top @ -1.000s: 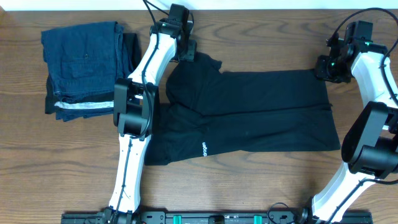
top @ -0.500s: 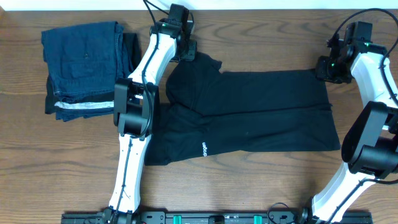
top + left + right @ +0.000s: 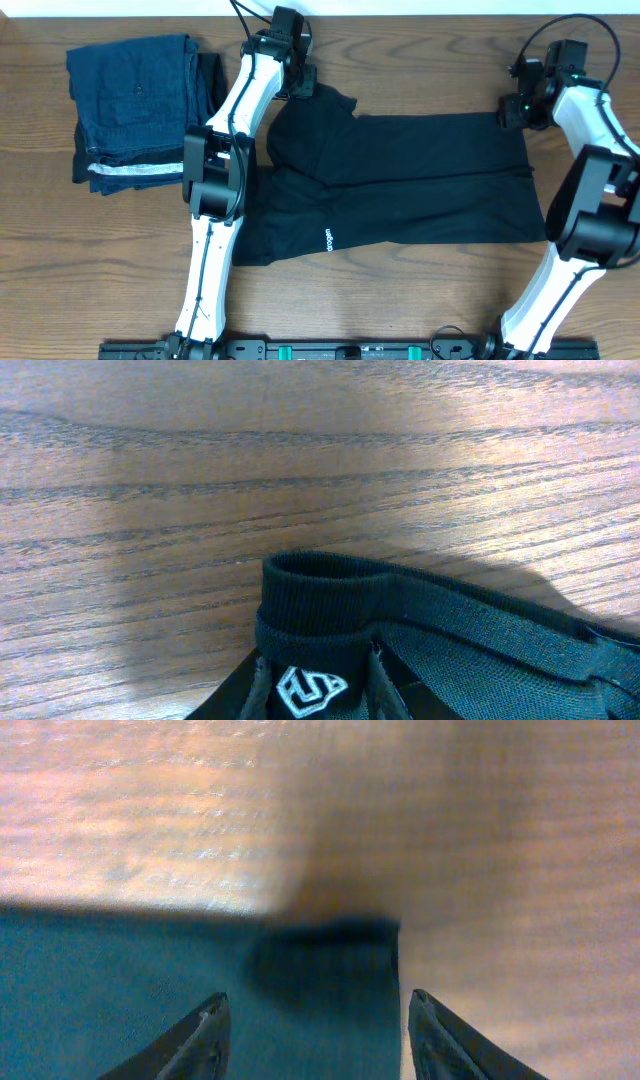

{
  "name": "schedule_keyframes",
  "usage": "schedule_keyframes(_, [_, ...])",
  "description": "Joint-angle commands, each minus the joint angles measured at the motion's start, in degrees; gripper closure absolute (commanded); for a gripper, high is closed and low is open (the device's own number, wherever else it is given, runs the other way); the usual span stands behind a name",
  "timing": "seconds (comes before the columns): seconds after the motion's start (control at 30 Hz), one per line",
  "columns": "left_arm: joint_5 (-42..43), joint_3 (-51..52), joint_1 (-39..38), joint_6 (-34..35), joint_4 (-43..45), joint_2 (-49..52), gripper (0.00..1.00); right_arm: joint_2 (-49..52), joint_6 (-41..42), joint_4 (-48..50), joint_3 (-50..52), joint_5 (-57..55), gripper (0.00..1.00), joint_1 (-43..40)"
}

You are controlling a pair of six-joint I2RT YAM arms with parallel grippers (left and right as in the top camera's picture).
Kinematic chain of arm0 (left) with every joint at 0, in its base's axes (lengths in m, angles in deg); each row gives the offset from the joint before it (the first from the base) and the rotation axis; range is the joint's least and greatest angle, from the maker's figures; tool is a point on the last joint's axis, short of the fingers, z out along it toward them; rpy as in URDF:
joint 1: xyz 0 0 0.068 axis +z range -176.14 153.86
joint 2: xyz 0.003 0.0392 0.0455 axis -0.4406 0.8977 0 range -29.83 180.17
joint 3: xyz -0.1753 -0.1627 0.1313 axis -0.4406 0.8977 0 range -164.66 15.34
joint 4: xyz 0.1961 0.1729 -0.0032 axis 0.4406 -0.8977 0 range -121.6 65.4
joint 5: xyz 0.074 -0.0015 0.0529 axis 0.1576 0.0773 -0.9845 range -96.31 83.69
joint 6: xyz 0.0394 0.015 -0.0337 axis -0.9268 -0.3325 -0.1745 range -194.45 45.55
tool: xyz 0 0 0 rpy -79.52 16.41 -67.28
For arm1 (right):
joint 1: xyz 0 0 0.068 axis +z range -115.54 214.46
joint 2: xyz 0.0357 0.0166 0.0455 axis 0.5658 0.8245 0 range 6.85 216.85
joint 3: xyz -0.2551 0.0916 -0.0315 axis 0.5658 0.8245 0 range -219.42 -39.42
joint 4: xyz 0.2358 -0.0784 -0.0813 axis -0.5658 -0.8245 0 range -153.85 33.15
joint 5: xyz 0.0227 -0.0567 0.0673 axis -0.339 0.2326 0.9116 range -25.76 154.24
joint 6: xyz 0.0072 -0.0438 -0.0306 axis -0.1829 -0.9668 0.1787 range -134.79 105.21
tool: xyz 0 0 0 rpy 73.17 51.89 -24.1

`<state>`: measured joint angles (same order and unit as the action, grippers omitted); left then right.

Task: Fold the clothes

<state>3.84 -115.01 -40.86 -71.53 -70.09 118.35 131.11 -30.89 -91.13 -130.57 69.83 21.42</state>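
Observation:
The clothes, a black T-shirt [image 3: 400,180], lie lengthwise across the table with a small white logo near the front fold. My left gripper [image 3: 300,85] is at the shirt's far left end. In the left wrist view it [image 3: 312,695] is part open around the ribbed collar [image 3: 330,595], and a white logo mark [image 3: 310,688] shows between the fingers. My right gripper [image 3: 512,108] hovers over the shirt's far right corner. In the right wrist view it [image 3: 315,1015] stands open, the shirt's corner [image 3: 330,980] lying flat below and nothing between its fingers [image 3: 200,1035].
A stack of dark blue folded garments [image 3: 135,105] with a white-striped edge lies at the far left, beside the left arm. Bare wooden table [image 3: 400,60] runs along the far edge behind the shirt and along the front.
My right gripper has opened, let go of the shirt's far right corner, and shifted slightly down and back. The left arm and the shirt have not visibly moved.

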Motion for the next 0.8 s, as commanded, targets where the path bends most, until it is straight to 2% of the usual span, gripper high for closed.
schedule_keyframes(0.0, [0.4,-0.6,0.2,-0.1,-1.0,1.7,0.71,1.5,-2.2,3.3,0.2,0.2,0.45,0.2])
schedule_keyframes(0.2, [0.4,-0.5,0.2,-0.1,-0.9,1.7,0.71,1.6,-5.9,5.2,0.3,0.2,0.44,0.2])
schedule_keyframes(0.57, [0.4,-0.5,0.2,-0.1,-0.9,1.7,0.7,1.8,-6.8,6.6,2.9,0.2,0.43,-0.5])
schedule_keyframes(0.77, [0.4,-0.6,0.2,-0.1,-0.9,1.7,0.7,1.8,-6.7,10.0,5.5,0.4,0.39,-1.4])
